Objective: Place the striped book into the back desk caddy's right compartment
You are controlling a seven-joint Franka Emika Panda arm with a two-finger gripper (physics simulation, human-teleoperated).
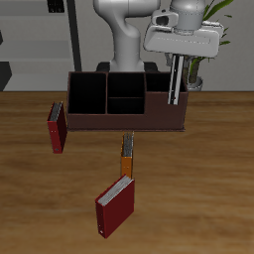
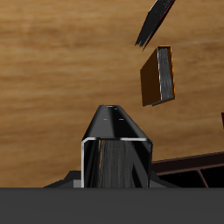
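Observation:
The striped book (image 1: pixel 177 84) hangs upright with my gripper (image 1: pixel 177 63) shut on its top edge. It stands over the end section (image 1: pixel 165 99) of the back desk caddy (image 1: pixel 127 121), the right compartment, and its lower end has not yet gone into that opening. In the wrist view the striped book (image 2: pixel 114 149) shows end-on as a dark glossy slab with pale edges, directly below the hand. A strip of the caddy's maroon rim (image 2: pixel 188 164) shows beside it.
An orange-spined book (image 1: pixel 127 154) (image 2: pixel 160 77) stands on the table before the caddy. One dark red book (image 1: pixel 115 206) (image 2: pixel 156 22) is near the front edge; another (image 1: pixel 57 127) leans beside the caddy's far end. A plant (image 1: pixel 196 71) is behind the caddy.

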